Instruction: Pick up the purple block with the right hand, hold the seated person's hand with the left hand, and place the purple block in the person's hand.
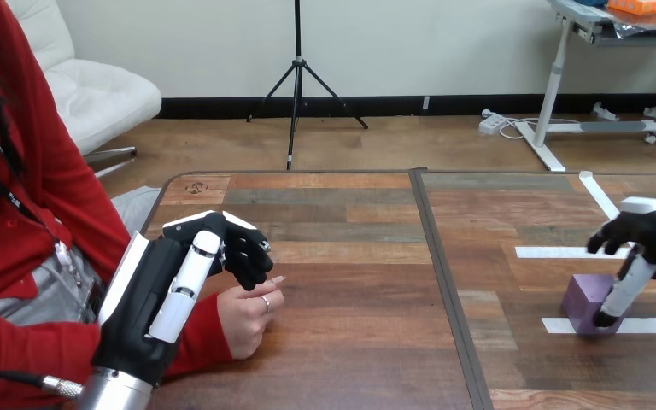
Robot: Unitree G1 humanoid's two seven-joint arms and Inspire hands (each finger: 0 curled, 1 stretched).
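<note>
Wide wooden surface [359, 342] in front of the robot, person seated at its left edge. L arm comes up from the bottom corner, left hand [149, 312] reared over the person's sleeve and just above the person's hand [248, 320], which rests loose on the surface, prob. waiting to be taken. Grip or no grip there? No grip, the hand's fingers are clear above the person's hand.

Far over on the R side, the right hand [653, 229] hangs over the purple block [582, 301], spread, not clamped: one digit reaches down against the block's near side, the rest sit apart above it. Looks like it's lining up the pick.

Block sits flat on the surface, well apart from the person, on a white tape mark [555, 252], likely its start spot. Nothing lifted yet, so pick-up comes first, handover after.
</note>
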